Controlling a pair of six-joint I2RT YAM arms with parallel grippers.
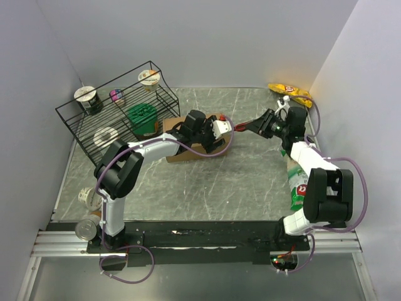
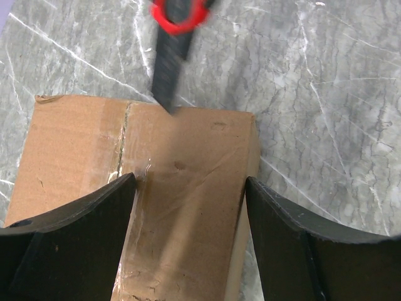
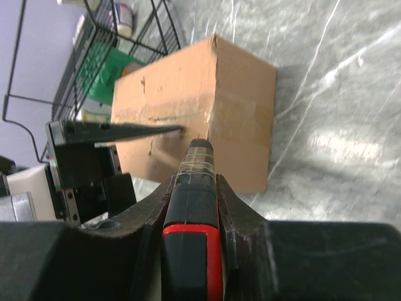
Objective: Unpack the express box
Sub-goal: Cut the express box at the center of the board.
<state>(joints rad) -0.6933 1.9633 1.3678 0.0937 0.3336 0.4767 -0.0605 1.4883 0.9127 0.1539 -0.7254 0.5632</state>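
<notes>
Marble table (image 1: 238, 182) | one express box (image 3: 238, 81) | left hand (image 2: 188, 182) spread | right hand (image 3: 195, 182) clamps one cutter (image 2: 168, 63)

- The express box (image 1: 182, 154) lies mid-table, just right of the wire rack (image 1: 119, 110).
- The left gripper (image 2: 191, 182) sits over it.
- The cutter (image 3: 197, 164), in the right gripper (image 3: 194, 183), reaches its right end.

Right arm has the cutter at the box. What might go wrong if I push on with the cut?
1. The left gripper stands open, not clamped on the express box, so the box cutter's push may slide it toward the wire rack.
2. The blade tip is close to a left finger; a slip could strike it.
3. The tip looks off the centre seam, so it may score cardboard.
</notes>
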